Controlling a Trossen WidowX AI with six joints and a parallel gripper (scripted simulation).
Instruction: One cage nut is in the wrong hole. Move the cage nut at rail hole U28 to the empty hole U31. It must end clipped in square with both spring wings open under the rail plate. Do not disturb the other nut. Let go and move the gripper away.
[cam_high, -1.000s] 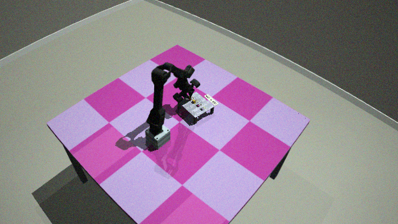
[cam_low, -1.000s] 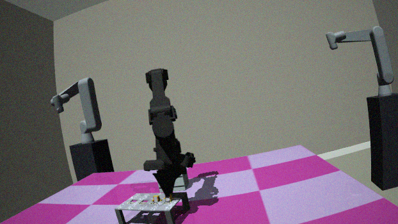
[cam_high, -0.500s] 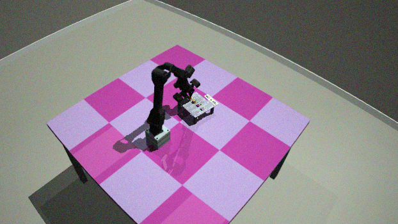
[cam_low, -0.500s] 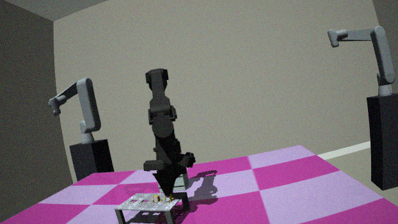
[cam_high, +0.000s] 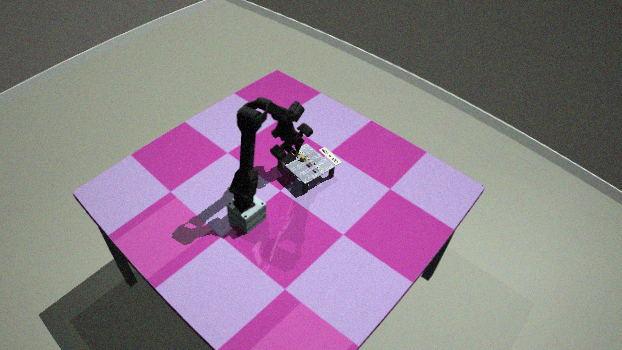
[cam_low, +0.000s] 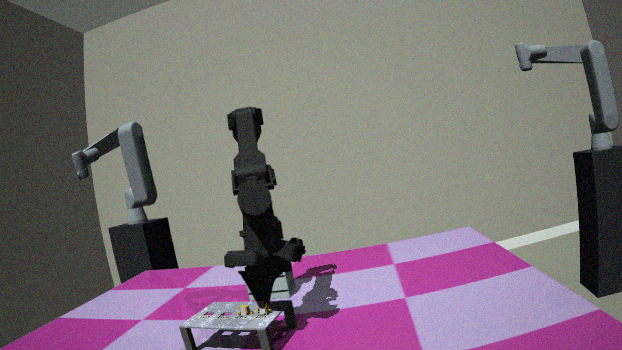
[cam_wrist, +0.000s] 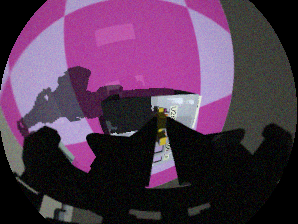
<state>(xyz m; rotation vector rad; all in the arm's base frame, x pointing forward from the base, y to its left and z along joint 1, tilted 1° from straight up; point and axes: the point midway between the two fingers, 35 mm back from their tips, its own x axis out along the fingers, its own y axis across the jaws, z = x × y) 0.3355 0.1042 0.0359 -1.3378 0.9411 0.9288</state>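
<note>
Pinching cage nut (cam_high: 298, 153) (cam_low: 266, 308) (cam_wrist: 161, 111) in gripper (cam_high: 298, 152) (cam_low: 264, 305) (cam_wrist: 161, 119), tips close tog. Down by R edge of rail plate (cam_high: 306, 175) (cam_low: 232, 323) (cam_wrist: 187, 106) in ext. view; can't tell if clear of hole. Other nut (cam_high: 303, 159) (cam_low: 244, 310) (cam_wrist: 162, 141) just beside, twd plate's L edge. Prob. extraction at U28. Next: lift straight, clear neighbour, then shift twd L edge for U31.
</note>
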